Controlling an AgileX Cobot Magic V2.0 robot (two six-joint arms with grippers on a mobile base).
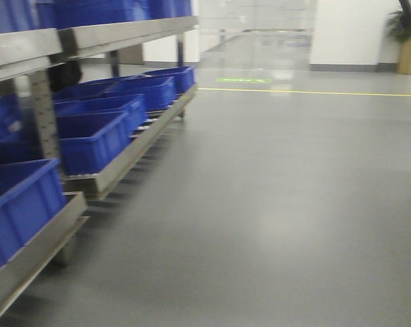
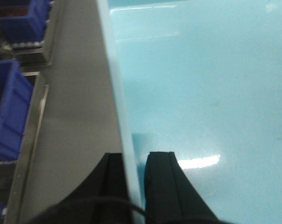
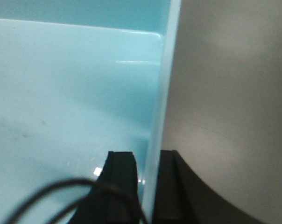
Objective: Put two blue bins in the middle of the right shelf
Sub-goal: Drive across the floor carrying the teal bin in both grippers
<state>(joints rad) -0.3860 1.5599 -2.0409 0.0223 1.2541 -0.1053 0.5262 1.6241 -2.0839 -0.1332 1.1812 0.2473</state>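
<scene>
A blue bin, pale cyan in the wrist views, is held between both grippers above the grey floor. In the left wrist view my left gripper (image 2: 134, 156) is shut on the bin's left wall, with the bin's inside (image 2: 201, 84) to the right. In the right wrist view my right gripper (image 3: 150, 156) is shut on the bin's right wall, with the bin's inside (image 3: 71, 84) to the left. The front view shows neither gripper nor the held bin. A metal shelf rack (image 1: 124, 30) stands at the left with several dark blue bins (image 1: 93, 139) on its levels.
The rack's lower rail (image 2: 31, 126) and a blue bin (image 2: 8, 112) show left of the held bin. Open grey floor (image 1: 280, 204) lies to the right. A yellow floor line (image 1: 314, 92), a green marking (image 1: 243, 80) and a potted plant (image 1: 409, 41) are far ahead.
</scene>
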